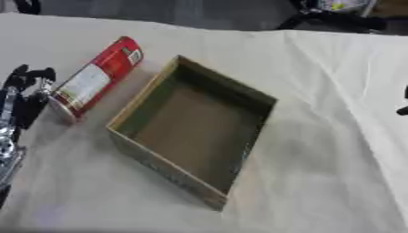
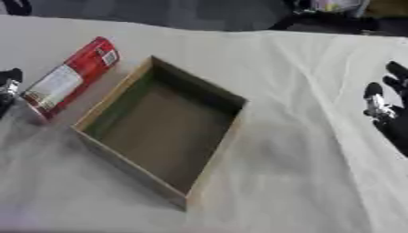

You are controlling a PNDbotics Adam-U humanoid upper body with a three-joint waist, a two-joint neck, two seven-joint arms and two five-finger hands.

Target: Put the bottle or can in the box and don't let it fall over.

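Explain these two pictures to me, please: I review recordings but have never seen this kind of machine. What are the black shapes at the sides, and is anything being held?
Both pictures come from one stereo camera in a humanoid robot's head, looking down at a table covered with a pale cloth; they show the same moment from slightly different angles. The black and silver shape at the left edge is the robot's left hand, close beside the lower end of a red and white can that appears to lie on its side; whether it touches or grips the can cannot be told. The shape at the right edge is its right hand, apparently idle with fingers up, holding nothing. In the middle sits an open, empty box, where the can is meant to end up standing.
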